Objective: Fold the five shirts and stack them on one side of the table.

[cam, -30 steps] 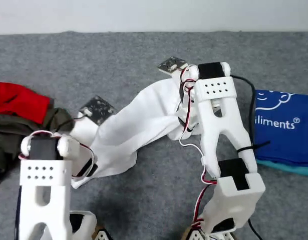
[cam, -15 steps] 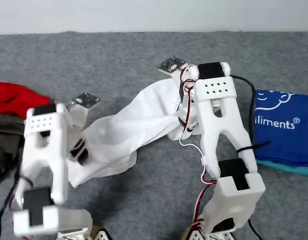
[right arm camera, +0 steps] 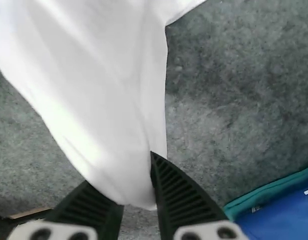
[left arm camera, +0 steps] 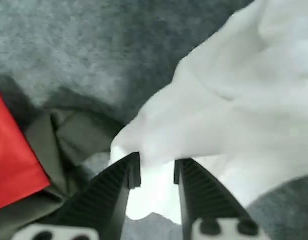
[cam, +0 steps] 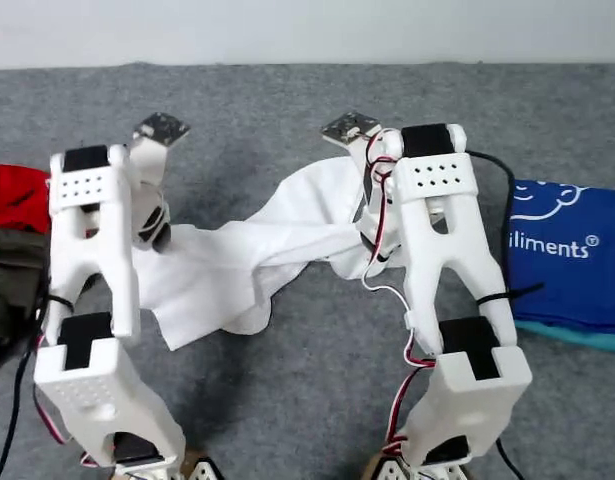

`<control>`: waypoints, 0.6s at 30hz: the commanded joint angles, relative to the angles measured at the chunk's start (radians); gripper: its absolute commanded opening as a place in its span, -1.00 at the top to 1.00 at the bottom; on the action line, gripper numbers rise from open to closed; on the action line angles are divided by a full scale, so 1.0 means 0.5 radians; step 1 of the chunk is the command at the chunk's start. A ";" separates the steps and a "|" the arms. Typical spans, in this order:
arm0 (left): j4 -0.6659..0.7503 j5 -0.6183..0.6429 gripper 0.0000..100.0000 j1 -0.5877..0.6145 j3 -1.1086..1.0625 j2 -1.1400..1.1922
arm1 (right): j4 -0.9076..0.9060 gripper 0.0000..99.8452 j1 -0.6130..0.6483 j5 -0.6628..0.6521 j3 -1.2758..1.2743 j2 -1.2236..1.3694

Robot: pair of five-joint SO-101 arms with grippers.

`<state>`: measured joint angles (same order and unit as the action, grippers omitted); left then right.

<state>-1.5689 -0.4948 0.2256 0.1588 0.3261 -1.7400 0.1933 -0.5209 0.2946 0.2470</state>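
A white shirt point(cam: 252, 255) lies stretched across the grey table between both arms. My left gripper point(cam: 159, 230) is shut on its left edge; in the left wrist view white cloth point(left arm camera: 219, 115) sits pinched between the black fingers point(left arm camera: 121, 180). My right gripper point(cam: 367, 232) is shut on the shirt's right part, and the cloth point(right arm camera: 93, 90) hangs bunched between its fingers point(right arm camera: 169, 187). A folded blue shirt point(cam: 567, 250) rests on a teal one point(cam: 577, 335) at the right edge. A red shirt point(cam: 12, 195) and an olive shirt point(cam: 7, 285) lie crumpled at the left edge.
The red shirt point(left arm camera: 13, 160) and olive shirt point(left arm camera: 68, 145) lie close beside my left gripper. The blue stack point(right arm camera: 289, 212) is near my right gripper. Bare grey felt point(cam: 317, 370) spreads in front of the white shirt and along the back.
My left arm has swung from the table's front toward the back left, dragging the white shirt's left edge with it. The shirt now lies wider and flatter. The right arm barely moved.
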 commanded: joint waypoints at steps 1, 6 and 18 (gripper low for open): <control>-0.221 0.025 0.77 -0.077 0.247 -0.018 | 0.011 0.98 -0.044 -0.021 0.086 -0.124; -0.377 0.052 0.77 -0.178 0.358 -0.077 | 0.011 0.98 -0.048 -0.021 0.083 -0.121; -0.374 -0.061 0.76 -0.439 -0.674 -0.927 | 0.020 0.98 -0.066 -0.009 0.080 0.038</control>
<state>-1.7269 -0.4872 0.0399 -0.0529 -0.0038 -1.7308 0.1811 -0.5209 0.2946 0.2716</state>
